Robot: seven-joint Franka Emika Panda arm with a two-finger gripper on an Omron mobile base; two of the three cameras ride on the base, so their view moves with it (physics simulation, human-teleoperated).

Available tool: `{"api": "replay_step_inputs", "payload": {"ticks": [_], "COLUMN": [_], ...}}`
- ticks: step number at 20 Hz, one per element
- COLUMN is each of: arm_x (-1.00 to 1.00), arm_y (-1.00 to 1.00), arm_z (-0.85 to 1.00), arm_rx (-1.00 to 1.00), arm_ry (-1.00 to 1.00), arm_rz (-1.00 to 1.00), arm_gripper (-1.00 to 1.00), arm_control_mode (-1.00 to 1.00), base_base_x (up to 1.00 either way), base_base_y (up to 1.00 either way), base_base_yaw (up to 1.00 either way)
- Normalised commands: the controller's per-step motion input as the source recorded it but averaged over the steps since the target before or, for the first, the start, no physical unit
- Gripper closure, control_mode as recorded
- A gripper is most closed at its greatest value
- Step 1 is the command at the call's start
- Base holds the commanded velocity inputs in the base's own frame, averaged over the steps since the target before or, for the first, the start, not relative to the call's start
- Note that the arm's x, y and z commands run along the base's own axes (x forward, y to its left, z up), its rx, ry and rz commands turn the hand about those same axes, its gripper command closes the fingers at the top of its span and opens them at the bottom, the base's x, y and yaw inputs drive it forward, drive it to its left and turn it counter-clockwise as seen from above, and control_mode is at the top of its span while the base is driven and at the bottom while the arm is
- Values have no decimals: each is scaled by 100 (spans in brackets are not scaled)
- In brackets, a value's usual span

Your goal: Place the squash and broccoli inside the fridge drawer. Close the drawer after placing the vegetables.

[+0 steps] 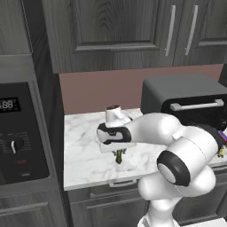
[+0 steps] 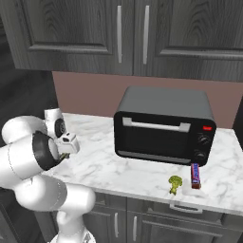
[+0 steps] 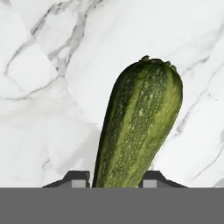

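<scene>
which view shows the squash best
The hand view: the squash sits large between the fingertips, its striped green skin clear. The left base view shows a small piece under the gripper; the right base view shows a sliver beside the arm.

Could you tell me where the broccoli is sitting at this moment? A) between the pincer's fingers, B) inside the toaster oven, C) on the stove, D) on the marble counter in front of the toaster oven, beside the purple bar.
D: the broccoli stands on the marble counter in front of the toaster oven, just left of the purple bar, while the pincer is at the squash.
</scene>
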Motion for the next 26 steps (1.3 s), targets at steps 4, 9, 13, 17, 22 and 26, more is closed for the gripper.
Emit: {"api": "replay_step_inputs", "payload": {"ticks": [4,9,13,17,22,26], "arm_x": [-76,-81,-52,-37,-30,0], "arm_y": [-13,-34,-52,-69,-37,0], "arm_z": [100,100,100,69,16,0], "arm_rx": [4,3,2,3,2,0], "arm_ry": [-14,-18,-9,0,-1,0], "arm_rz": [-1,0,0,0,-1,0], "arm_gripper": [100,100,100,100,100,100], "arm_control_mode": [-100,-100,-100,-100,-100,-100], "base_base_x": [0,0,0,0,0,0], "base_base_y": [0,0,0,0,0,0], "base_base_yaw": [0,0,0,0,0,0]}}
